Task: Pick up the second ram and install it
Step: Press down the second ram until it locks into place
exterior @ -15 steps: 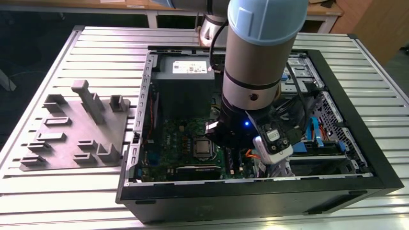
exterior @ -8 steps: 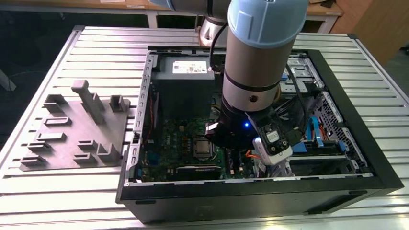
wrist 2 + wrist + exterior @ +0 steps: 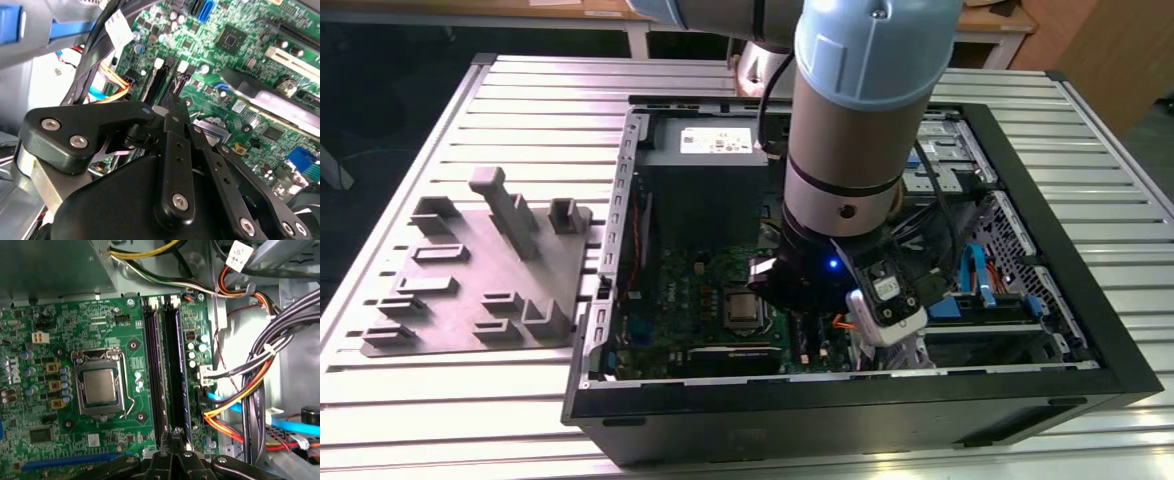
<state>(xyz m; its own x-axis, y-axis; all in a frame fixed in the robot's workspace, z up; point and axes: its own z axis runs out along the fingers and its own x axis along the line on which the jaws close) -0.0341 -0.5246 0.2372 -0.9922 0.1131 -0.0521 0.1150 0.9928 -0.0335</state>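
Observation:
In the first wrist view two long black slot rails run side by side on the green motherboard (image 3: 100,320). The second ram (image 3: 179,375), a thin dark blue-green stick seen edge-on, lies along the rail nearer the cable bundle. My gripper (image 3: 176,434) is shut, its black fingertips meeting over the near end of that stick. I cannot tell whether they touch it. In the second wrist view the gripper (image 3: 172,102) points down at the same pair of rails (image 3: 161,82). The exterior view shows the arm's wrist (image 3: 841,215) reaching down into the open computer case (image 3: 1067,300).
A CPU socket (image 3: 100,385) sits beside the rails. Black, orange and yellow cables (image 3: 260,375) crowd the other side. A power supply (image 3: 707,145) fills the case's far end. A grey fixture tray (image 3: 480,270) with upright holders lies on the slatted table at the exterior view's left.

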